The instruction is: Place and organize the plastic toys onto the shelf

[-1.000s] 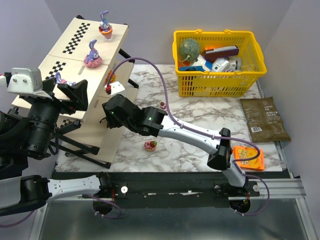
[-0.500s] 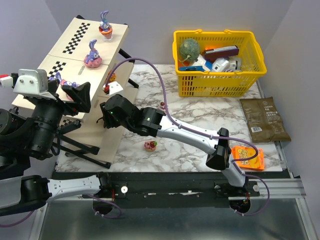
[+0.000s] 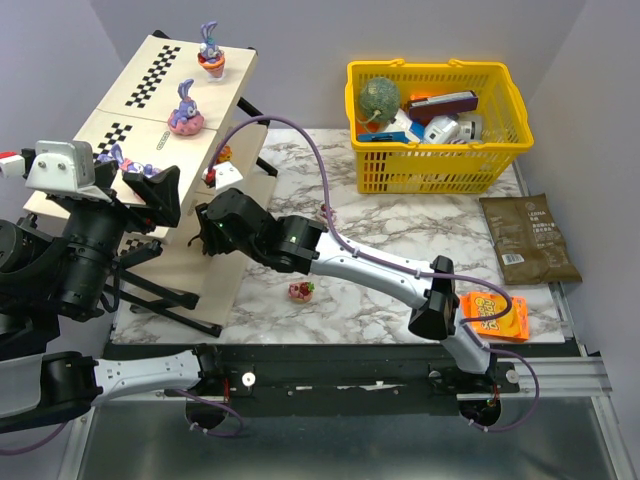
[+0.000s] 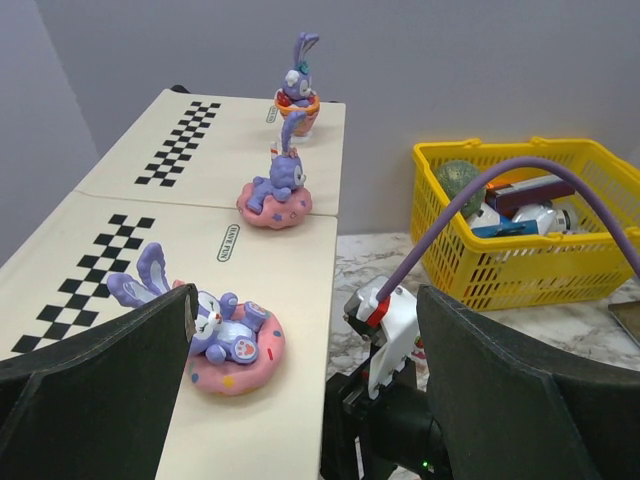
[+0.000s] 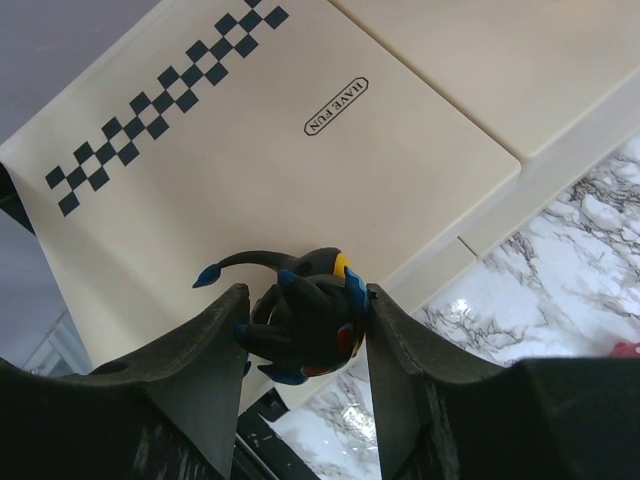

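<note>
Right tool (image 5: 300, 305) grips black figurine (image 5: 305, 320) at shelf (image 3: 150, 90); left tool (image 4: 305, 320) gapes wide, holding nothing.
From above, the right tool sits against the shelf's side, a red toy (image 3: 301, 291) on the counter (image 3: 400, 220) behind it. Left wrist: a doughnut rabbit (image 4: 225, 340) lies on the shelf just ahead, toward the tool's left. Right wrist: figurine pinched, shelf panel beyond.

purple rabbits (image 4: 275, 190) on checkered shelf (image 4: 130, 170), black figurine (image 5: 305, 315) held

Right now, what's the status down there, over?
Left fingers open, empty, over the beige checkered shelf. Right fingers shut on a glossy black plastic toy with blue spikes, above a shelf panel. Nothing seen blocking it.
</note>
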